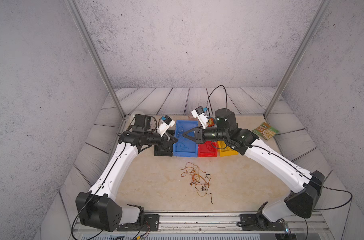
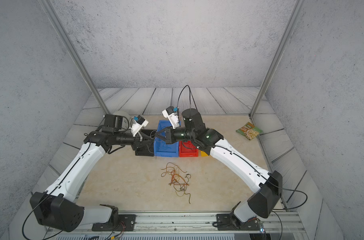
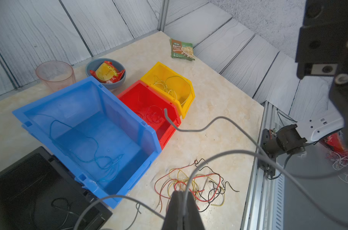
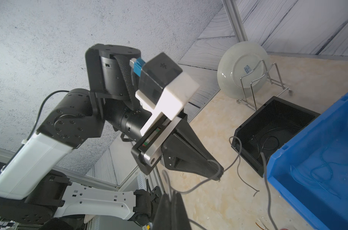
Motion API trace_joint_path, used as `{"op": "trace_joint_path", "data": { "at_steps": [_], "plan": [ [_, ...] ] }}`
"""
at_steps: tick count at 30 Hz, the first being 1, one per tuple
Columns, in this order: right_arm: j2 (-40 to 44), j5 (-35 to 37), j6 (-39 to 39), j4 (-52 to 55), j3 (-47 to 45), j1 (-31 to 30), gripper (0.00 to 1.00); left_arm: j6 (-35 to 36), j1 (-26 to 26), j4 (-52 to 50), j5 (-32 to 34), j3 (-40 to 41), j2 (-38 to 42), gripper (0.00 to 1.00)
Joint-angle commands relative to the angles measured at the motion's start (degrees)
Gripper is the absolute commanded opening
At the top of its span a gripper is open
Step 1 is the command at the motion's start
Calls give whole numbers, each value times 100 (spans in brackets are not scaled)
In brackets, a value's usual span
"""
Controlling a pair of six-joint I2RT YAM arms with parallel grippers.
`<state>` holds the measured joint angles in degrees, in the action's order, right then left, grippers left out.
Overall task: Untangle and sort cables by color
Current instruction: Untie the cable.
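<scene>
Marble bench (image 1: 147,182) carries the tangle (image 1: 197,180), lower centre in both top views. Wrist views show what those barely do, a thin strand (image 3: 219,117): left hand (image 3: 180,194) pressed together on it, right hand (image 4: 171,196) close around it, clamped or not unclear, mid-frame by the blue bin (image 1: 185,154).

The pale stone-look bench (image 1: 152,182) carried a row at 12 o'clock: black bin (image 1: 162,153), blue bin (image 1: 186,150), red bin (image 1: 207,152), yellow bin (image 1: 228,153). Tangled cables (image 1: 197,180) lay near its centre, a snack packet (image 1: 265,131) at 2 o'clock. Behind the bins stood a cup (image 3: 54,76) and a bowl (image 3: 113,84), with a plate rack (image 4: 268,79) at 11 o'clock.
</scene>
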<state>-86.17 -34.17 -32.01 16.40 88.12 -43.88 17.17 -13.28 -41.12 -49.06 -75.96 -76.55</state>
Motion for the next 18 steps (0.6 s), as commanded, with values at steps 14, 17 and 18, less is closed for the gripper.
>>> {"op": "trace_joint_path", "data": {
  "at_steps": [14, 17, 18],
  "plan": [
    [94, 1542, 405, 1229, 135, -29, 57, 933, 408, -154, 2036, -1936, -811, 0],
    [372, 1631, 530, 1297, -73, -35, 57, 1261, 447, -27, 2276, -2241, -1127, 0],
    [456, 1672, 587, 1363, -116, -29, 56, 1368, 462, 48, 2367, -2301, -1241, 0]
  ]
}}
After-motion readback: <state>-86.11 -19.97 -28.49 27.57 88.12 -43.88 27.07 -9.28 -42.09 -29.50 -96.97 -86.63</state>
